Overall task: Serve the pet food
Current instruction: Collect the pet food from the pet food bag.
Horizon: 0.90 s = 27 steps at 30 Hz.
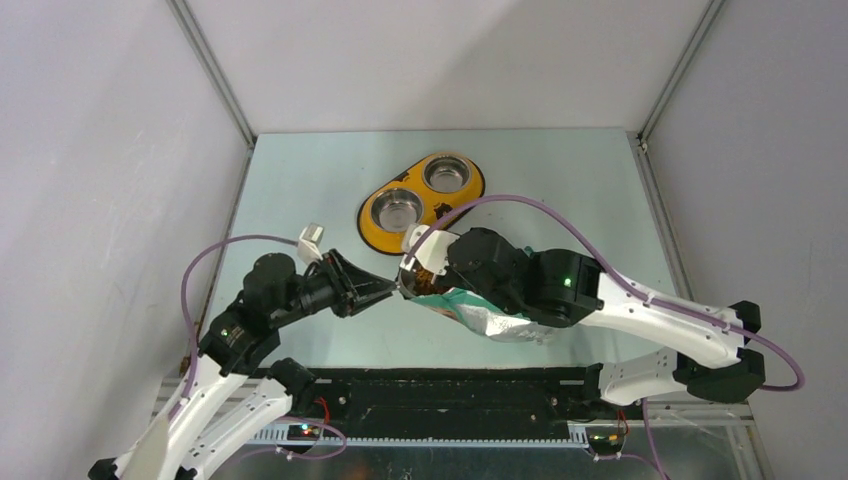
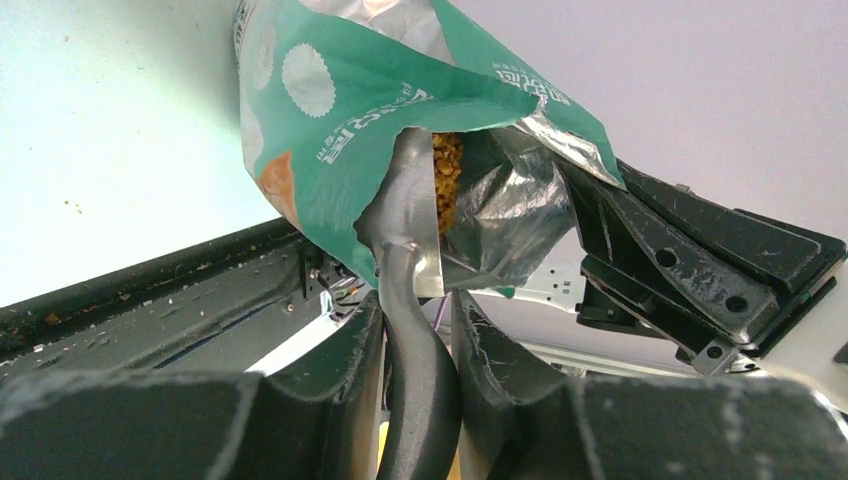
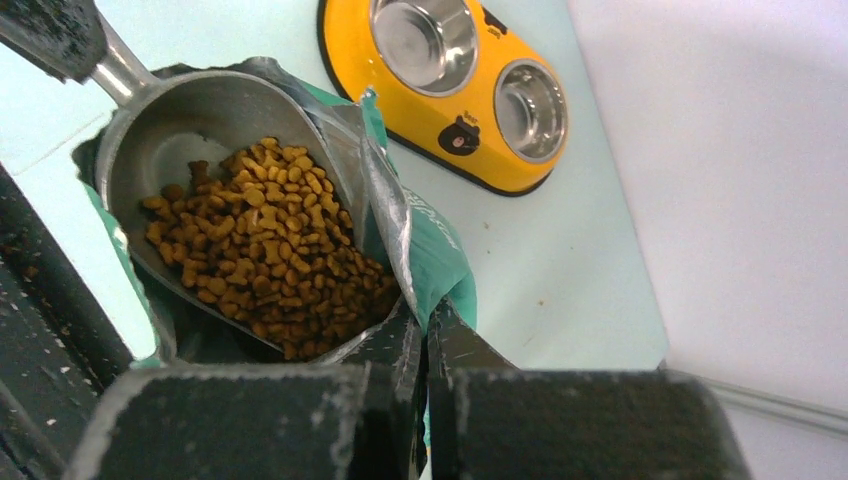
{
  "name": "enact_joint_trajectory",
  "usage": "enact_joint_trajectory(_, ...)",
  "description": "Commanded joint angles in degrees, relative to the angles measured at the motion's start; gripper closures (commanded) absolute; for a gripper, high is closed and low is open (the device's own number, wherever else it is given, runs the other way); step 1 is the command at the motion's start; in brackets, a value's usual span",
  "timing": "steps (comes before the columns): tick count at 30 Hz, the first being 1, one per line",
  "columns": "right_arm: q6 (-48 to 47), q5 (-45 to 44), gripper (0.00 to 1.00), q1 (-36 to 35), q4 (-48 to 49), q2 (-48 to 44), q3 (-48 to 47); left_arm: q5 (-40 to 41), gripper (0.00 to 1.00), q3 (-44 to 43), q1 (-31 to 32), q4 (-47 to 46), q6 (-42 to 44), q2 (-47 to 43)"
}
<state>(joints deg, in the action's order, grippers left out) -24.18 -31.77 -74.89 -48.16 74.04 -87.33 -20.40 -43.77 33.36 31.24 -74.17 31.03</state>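
Clenched in the left gripper (image 2: 415, 335): the rounded handle of a grey metal scoop (image 3: 190, 130), 1 finger pressed against each side of it. Pinched tight in the right gripper (image 3: 425, 335): the cut rim of a teal-and-white foil-lined bag (image 2: 330, 120), both jaws squeezed together on the foil. Pushed into the gaping bag mouth, on the left arm's side: the scoop's bowl. In that bowl, within the bag mouth: a heap of small brown dry kibble pellets (image 3: 265, 245), covering the lower half and leaving bare metal near the handle. From the left wrist view, only an orange-brown patch of it, behind the handle. Near the bag, farther back on the pale green table (image 1: 300, 180): a yellow oval feeder (image 3: 345, 75) holding 2 round steel bowls (image 3: 425, 35) side by side.
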Motion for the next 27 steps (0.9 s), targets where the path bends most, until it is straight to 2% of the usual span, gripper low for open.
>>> enact_joint_trajectory(1, 3.3, 7.3, 1.00, 0.0, 10.8, 2.0, -0.7, 2.9, 1.00, 0.3, -2.1, -10.8, -2.2, 1.5)
enact_joint_trajectory(5, 4.9, 5.2, 1.00, -0.6, 15.4, 4.9, -0.7, 0.9, 1.00, 1.2, -2.1, -17.3, -2.9, 3.7)
enact_joint_trajectory(12, 5.9, 4.1, 1.00, 0.0, 15.8, 2.8, 0.7, 1.5, 1.00, 0.0, -2.1, -17.6, -2.0, 3.2)
enact_joint_trajectory(20, 6.7, 3.3, 1.00, 0.8, 13.3, 0.5, 2.2, 7.2, 1.00, -6.4, -2.1, -1.7, 3.3, 0.5)
enact_joint_trajectory(27, 6.6, 3.2, 1.00, 0.7, 12.1, -0.3, 3.0, 7.5, 1.00, -7.6, -2.4, 4.5, 5.2, -0.9)
